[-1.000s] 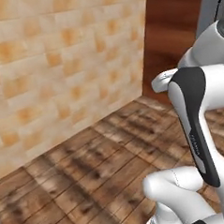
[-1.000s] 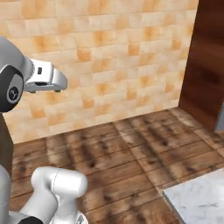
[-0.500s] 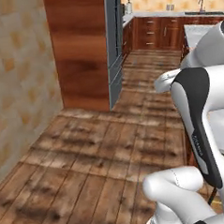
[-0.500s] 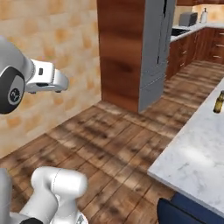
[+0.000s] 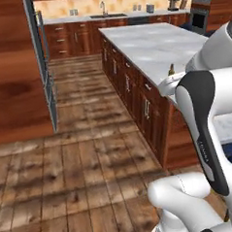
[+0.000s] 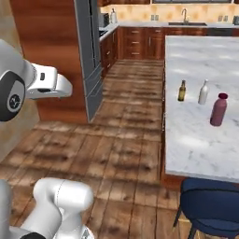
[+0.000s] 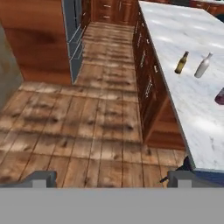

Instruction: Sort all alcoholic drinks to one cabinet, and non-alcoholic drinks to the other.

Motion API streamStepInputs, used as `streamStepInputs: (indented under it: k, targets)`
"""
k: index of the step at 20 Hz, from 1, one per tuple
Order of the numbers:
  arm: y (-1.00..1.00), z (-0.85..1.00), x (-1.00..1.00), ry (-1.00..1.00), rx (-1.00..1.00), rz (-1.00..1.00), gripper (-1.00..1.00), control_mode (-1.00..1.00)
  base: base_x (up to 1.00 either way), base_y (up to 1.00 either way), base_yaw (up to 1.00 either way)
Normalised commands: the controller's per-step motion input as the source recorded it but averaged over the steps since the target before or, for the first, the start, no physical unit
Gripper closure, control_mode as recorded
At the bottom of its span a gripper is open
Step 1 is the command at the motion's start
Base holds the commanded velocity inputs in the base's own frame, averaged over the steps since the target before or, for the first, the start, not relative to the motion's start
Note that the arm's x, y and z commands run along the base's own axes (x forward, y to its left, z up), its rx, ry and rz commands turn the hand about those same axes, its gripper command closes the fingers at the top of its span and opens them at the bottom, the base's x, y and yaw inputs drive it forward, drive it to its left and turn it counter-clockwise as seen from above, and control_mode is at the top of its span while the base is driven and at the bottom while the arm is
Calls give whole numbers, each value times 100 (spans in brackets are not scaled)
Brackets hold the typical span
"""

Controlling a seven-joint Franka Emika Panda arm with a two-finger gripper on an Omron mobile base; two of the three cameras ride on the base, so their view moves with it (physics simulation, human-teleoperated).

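Inspector: Approach stage, by my judgement; nothing is held. Left base view: the desk [image 5: 147, 45] runs ahead, and a small bottle top shows past the arm, the rest hidden.

Clerk: Right base view?

Inspector: Amber bottle [image 6: 182, 91], whitish bottle [image 6: 203, 92] and maroon bottle [image 6: 218, 109] stand in a row on the desk, apart. A blue chair [image 6: 210, 203] sits at the near edge.

Clerk: Hand view?

Inspector: Fingers [image 7: 38, 179] spread wide, over the floor, well apart from the bottles. Maroon bottle cut off at the frame edge. Yellow bottle in plain view. Next, I judge: close on one bottle and line up with its body.
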Motion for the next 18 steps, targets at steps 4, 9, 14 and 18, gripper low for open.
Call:
streamStepInputs:
  k: [4,9,14,18]
  targets:
    - [0,0,0,0,0,0,-100,100,55,74,-78]
    - [0,0,0,0,0,0,-100,100,72,71,-71]
    - [0,0,0,0,0,0,-100,100,83,58,-62]
    - [0,0,0,0,0,0,-100,100,71,54,-64]
